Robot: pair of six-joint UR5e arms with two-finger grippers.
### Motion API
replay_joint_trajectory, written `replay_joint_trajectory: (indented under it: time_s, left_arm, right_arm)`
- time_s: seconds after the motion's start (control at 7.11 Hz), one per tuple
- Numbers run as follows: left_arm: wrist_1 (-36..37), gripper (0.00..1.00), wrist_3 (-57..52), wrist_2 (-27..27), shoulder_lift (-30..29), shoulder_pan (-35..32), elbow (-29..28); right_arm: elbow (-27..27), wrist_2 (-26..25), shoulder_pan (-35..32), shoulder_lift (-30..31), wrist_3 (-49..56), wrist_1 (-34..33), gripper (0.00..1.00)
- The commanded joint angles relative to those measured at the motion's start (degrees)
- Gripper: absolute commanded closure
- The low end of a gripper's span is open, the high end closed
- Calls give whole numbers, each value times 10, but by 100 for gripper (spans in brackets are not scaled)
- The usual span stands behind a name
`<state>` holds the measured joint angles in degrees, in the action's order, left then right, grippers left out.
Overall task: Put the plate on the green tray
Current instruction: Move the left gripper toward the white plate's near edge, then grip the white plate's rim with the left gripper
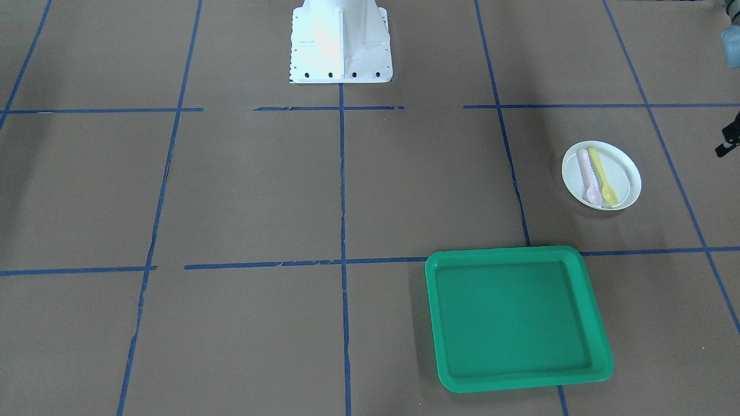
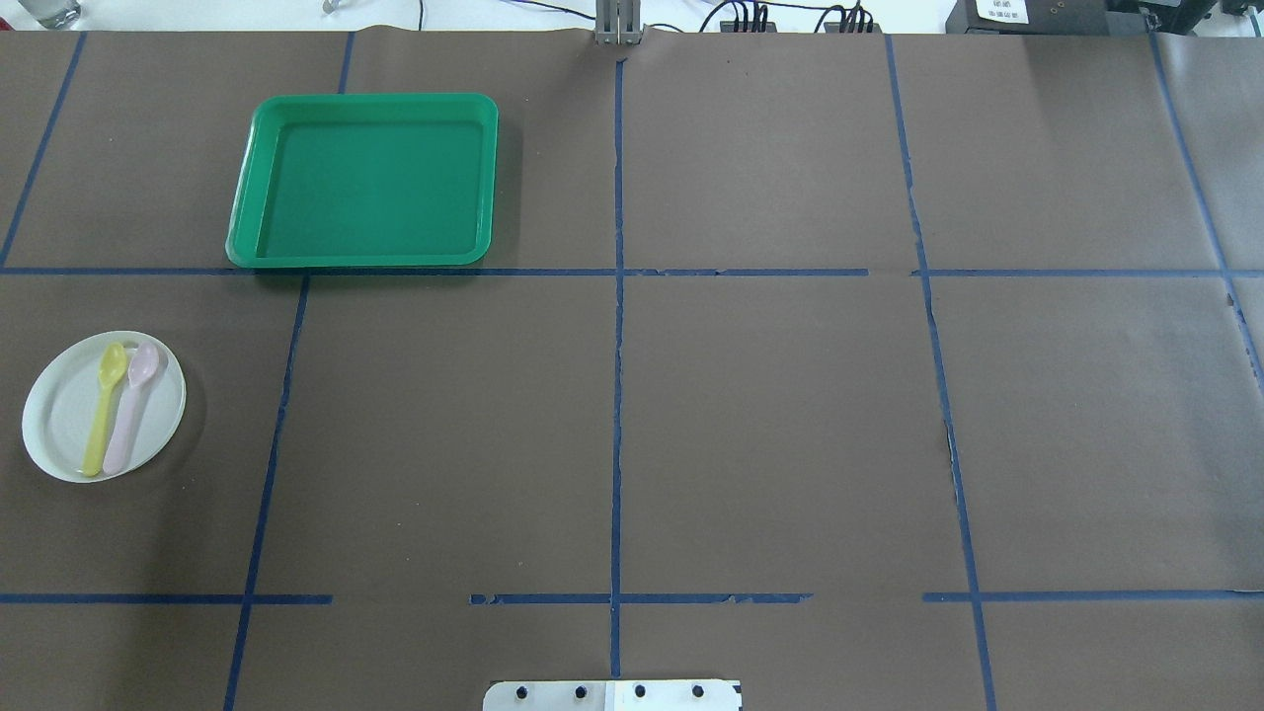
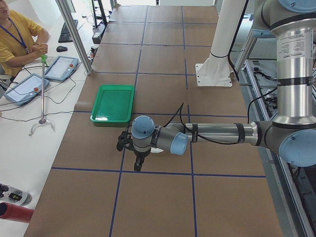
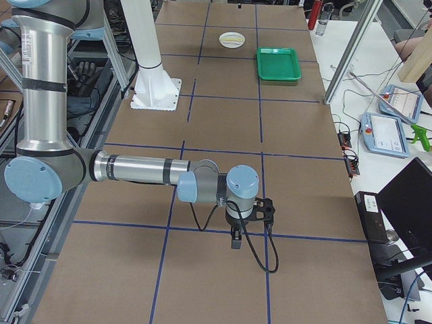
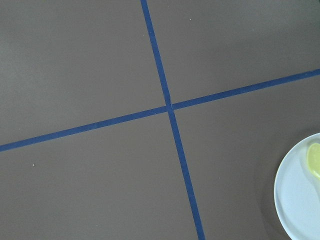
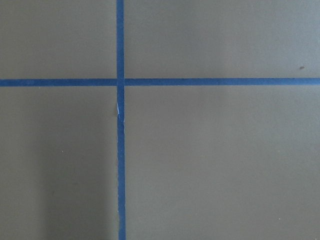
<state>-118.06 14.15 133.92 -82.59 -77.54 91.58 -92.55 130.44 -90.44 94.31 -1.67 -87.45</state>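
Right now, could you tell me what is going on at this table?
Nothing has been picked up yet. The plate sits on the table on the robot's left side, carrying a yellow spoon and a pink spoon. The green tray lies farther forward, empty. The left gripper hovers beside the plate; the right gripper is far off over bare table. Whether either is open cannot be told.
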Motion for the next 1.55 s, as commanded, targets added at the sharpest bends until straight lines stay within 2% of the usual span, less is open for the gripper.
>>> replay_joint_trajectory:
  time_s: [0.0,0.14,0.28,0.56,0.84,0.98,1.12,1.27,1.41]
  left_arm:
    - [-249,0,222,-79,11,112,-99]
    - [-285,1,282,-80,11,148,-108]
    - [-286,1,314,-75,11,158,-107]
    - [-286,4,330,-74,11,172,-107]
    - [-286,12,345,-74,10,195,-106]
    - [-286,38,345,-74,11,198,-102]
    - [-286,93,345,-74,12,198,-96]
    - [-286,100,345,-74,12,198,-95]
    - [-286,100,345,-74,13,198,-81]
  right_arm:
    - [0,0,0,0,0,0,0]
    - [0,0,0,0,0,0,0]
    - [0,0,0,0,0,0,0]
    - [0,0,0,0,0,0,0]
    - [0,0,0,0,0,0,0]
    - [0,0,0,0,0,0,0]
    - [0,0,0,0,0,0,0]
    - [0,0,0,0,0,0,0]
    - [0,0,0,0,0,0,0]
